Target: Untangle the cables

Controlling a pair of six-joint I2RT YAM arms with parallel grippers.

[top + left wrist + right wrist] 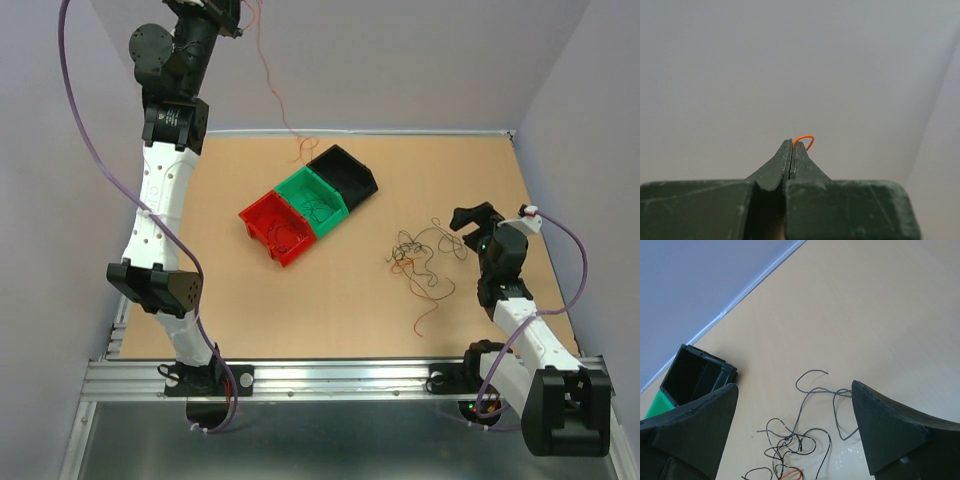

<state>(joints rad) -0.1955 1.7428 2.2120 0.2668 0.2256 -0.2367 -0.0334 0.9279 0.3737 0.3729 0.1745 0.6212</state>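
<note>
The left gripper (pixel 791 143) is raised high at the far left of the workspace, its 2 fingers pressed shut on an orange cable (pixel 805 137) that loops out just past the tips. In the top view, this cable hangs down in a long thin line and reaches the table (pixel 300 310) near the black bin (pixel 345 172). The right gripper (pixel 795 386) hovers low with its jaws spread wide and nothing between them, at the right edge of the loose cables (pixel 790 442). These are black, dark and red strands tangled on the table, well right of the bins. The red bin (pixel 272 225), green bin (pixel 315 195) and black bin touch in a diagonal row, with thin strands lying in the first 2.
</note>
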